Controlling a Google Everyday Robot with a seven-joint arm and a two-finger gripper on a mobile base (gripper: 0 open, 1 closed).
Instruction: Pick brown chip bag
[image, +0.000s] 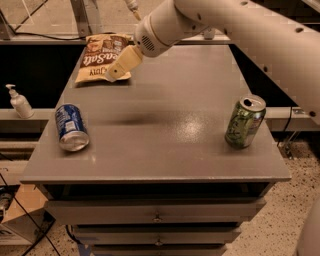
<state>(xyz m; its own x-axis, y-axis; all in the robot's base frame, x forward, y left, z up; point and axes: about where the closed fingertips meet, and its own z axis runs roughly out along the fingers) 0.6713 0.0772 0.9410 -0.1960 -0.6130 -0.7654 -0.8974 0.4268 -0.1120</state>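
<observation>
The brown chip bag (96, 61) lies flat at the far left corner of the grey table (165, 145), its cream-yellow band at the near end and white lettering facing up. My gripper (119, 66), tan and at the end of the white arm, hangs over the bag's right near edge and overlaps it in the camera view. It does not touch the bag. The arm reaches in from the upper right.
A blue can (71, 128) lies on its side near the table's left edge. A green can (244, 122) stands upright at the right front. A white soap dispenser (19, 101) stands on a ledge left of the table. Drawers sit below the tabletop.
</observation>
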